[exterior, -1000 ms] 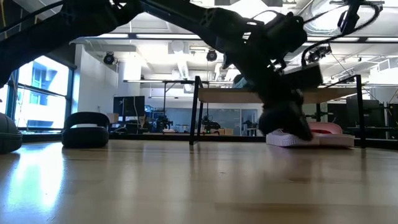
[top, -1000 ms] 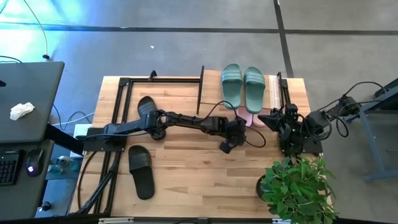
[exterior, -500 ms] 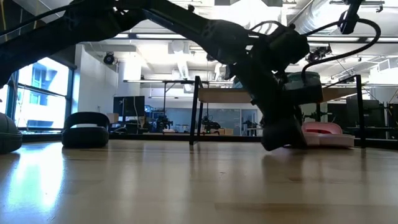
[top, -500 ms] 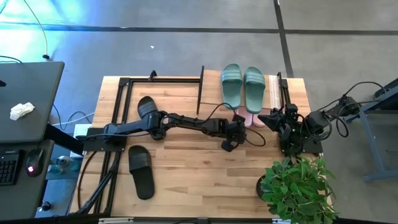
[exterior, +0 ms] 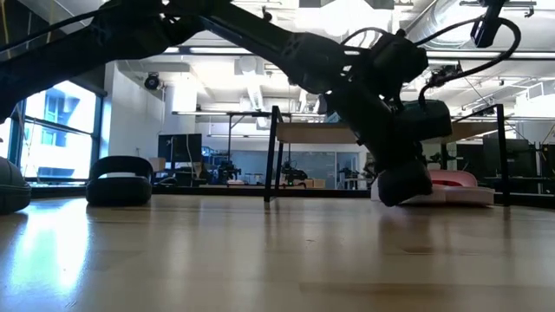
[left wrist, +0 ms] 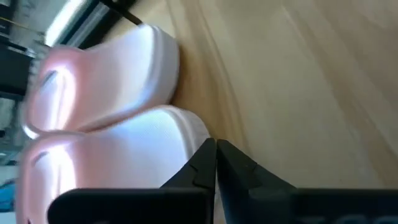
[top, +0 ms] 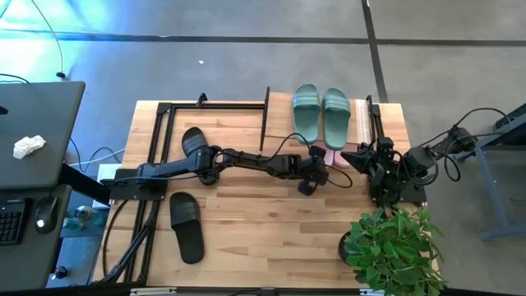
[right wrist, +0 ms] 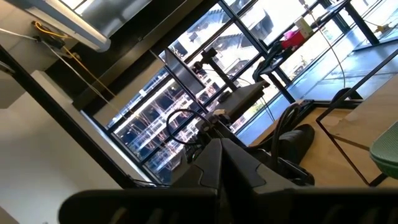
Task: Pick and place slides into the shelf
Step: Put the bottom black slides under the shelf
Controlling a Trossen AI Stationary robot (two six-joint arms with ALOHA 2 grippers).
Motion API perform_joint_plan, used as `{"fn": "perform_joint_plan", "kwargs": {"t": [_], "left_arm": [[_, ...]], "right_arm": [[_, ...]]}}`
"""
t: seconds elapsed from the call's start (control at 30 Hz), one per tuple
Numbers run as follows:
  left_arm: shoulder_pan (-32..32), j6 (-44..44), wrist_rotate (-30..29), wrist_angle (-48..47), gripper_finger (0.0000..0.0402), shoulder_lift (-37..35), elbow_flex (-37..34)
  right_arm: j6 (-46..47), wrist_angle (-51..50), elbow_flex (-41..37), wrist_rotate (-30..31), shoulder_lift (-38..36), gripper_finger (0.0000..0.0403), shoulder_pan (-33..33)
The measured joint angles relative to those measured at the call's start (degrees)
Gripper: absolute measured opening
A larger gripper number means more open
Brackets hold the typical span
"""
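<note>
Two pink slides (left wrist: 99,149) sit side by side under the shelf (top: 362,123), on the desk (top: 263,230); left hand (top: 309,174) fingers pressed together, empty, tips right at the nearer pink slide's edge; green pair (top: 321,113) on the shelf top; black slides (top: 186,226) well apart on the left of the desk, one (top: 193,141) beneath the left arm; right hand (top: 367,160) parked beside the shelf, fingers closed, holding nothing.

Hidden / cut-off bits

Light-pink pair of slides (top: 332,156) mostly covered from above by shelf's light wooden top board (top: 362,123) & left arm; in low view left gripper (exterior: 404,184) blocks most of them. Black slide (exterior: 10,186) cut by low view's edge; wrist-view pink slides blurred.
</note>
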Motion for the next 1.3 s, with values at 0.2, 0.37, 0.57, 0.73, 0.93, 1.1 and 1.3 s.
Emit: {"fn": "perform_joint_plan", "kwargs": {"t": [0.2,0.37,0.57,0.73,0.93,1.1,1.3], "left_arm": [[0.3,0.1,0.1,1.0,0.0002,0.7,0.0],[0.4,0.0,-1.4,1.9,0.0003,1.0,0.0],[0.3,0.3,-1.6,3.4,0.0001,1.1,0.0],[0.3,0.1,-0.6,3.6,0.0007,1.2,0.0],[-0.7,0.1,1.5,2.3,0.0012,1.0,0.9],[-2.6,0.0,1.8,-2.6,0.0012,0.9,6.5],[-5.3,-2.1,1.3,-10.3,0.0012,-2.8,7.3]], "right_arm": [[-0.2,0.0,0.0,0.1,0.0,0.0000,0.0],[-0.2,0.0,0.0,0.3,0.0,0.0000,0.0],[-0.2,0.0,0.0,0.4,0.0,0.0000,0.0],[-0.2,-0.3,0.0,0.5,0.0,0.0000,0.0],[-0.2,-0.5,0.0,0.6,0.0,0.0000,0.0],[-0.2,-0.5,0.0,0.5,0.0,0.0000,0.0],[-1.1,0.0,0.0,-0.2,0.0,0.0000,0.0]]}}
